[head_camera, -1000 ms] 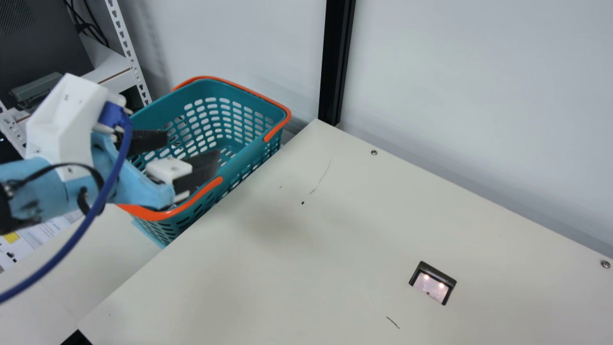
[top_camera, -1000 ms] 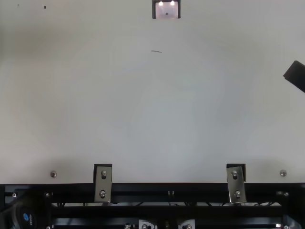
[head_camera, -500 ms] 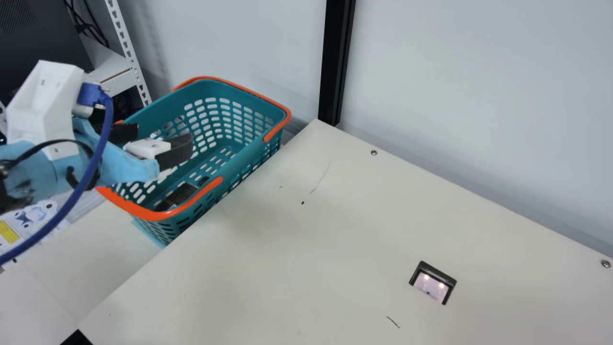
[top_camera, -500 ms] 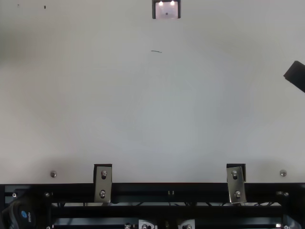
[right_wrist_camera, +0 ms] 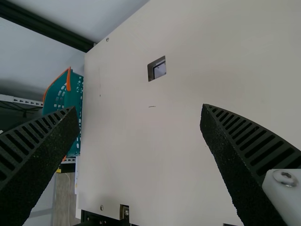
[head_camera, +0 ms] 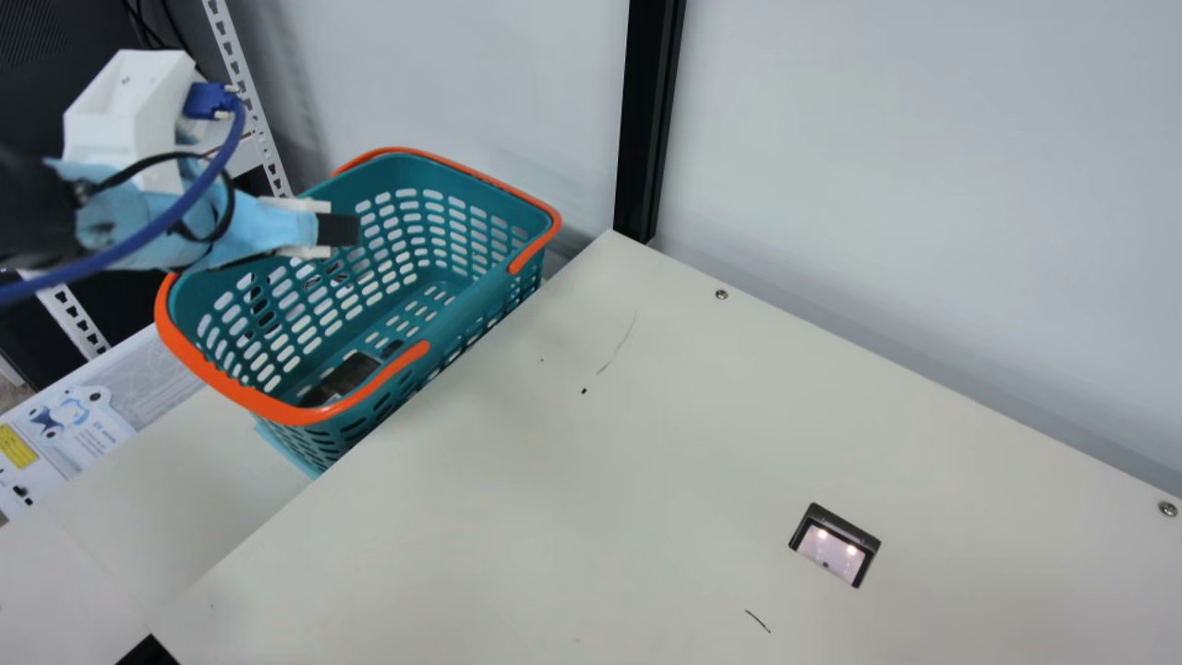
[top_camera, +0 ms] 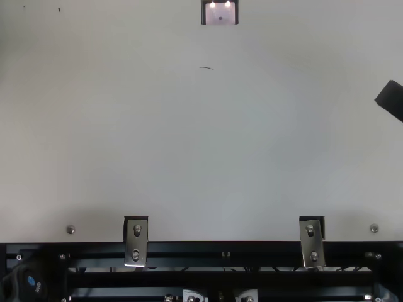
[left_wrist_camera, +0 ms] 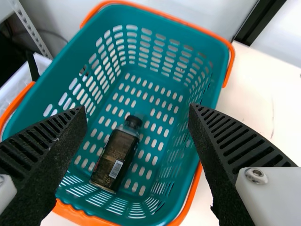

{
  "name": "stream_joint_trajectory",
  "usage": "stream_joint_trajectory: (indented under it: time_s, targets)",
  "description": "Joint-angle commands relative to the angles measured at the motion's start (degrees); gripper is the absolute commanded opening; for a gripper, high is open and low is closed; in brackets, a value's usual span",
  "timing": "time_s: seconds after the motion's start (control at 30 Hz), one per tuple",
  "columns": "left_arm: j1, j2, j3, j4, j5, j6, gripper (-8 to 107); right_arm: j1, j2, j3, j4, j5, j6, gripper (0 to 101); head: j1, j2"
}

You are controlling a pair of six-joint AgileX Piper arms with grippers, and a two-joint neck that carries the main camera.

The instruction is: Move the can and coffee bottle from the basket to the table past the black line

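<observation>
**Coffee bottle lies below the left gripper, cap toward the far end**

The cream table [head_camera: 591, 517] spreads across the scene, and the teal basket [head_camera: 295, 416] stands just beside its left edge. The left gripper [left_wrist_camera: 137, 111] hangs above the basket, its two fingers spread wide with nothing between them. The right gripper [right_wrist_camera: 139, 110] is over the table, also spread wide and holding nothing, and well apart from the basket; the left is plainly the nearer one for this pick. A black strip [top_camera: 391, 99], probably the line to be passed, lies at the table's right side.

The coffee bottle [left_wrist_camera: 114, 157] lies on its side on the basket floor, toward the near end. From the left gripper it is down and toward the near side, well below the fingertips. Its long axis runs slantwise from near to far, with the cap [left_wrist_camera: 133, 121] toward the far end. The cap sits roughly under the gap, while the base strays toward the finger away from the table. The coming move seems to call for a descent, a shift nearer and a slight wrist turn, so the fingers close across the body rather than at the neck.
</observation>
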Motion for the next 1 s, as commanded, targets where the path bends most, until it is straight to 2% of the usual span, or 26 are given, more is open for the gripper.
stream_joint_trajectory:
  time_s: [0.0, 0.2, 0.4, 0.97]
  targets:
    - [-0.57, 4.83, -3.71, 4.4, 1.95, -3.66, 90, 0.0, 0.0, 0.0, 0.0, 0.0, 0.0, 101, -1.26, 0.77]
    - [-2.52, 12.08, -9.48, 10.78, 6.14, -8.18, 90, 0.0, 0.0, 0.0, 0.0, 0.0, 0.0, 101, -1.26, 0.77]
    - [-3.59, 18.19, -13.47, 13.75, 9.23, -8.37, 90, 0.0, 0.0, 0.0, 0.0, 0.0, 0.0, 101, -1.26, 0.77]
    - [-0.97, 34.11, -19.6, 13.44, 12.26, 4.24, 90, 0.0, 0.0, 0.0, 0.0, 0.0, 0.0, 101, -1.26, 0.77]
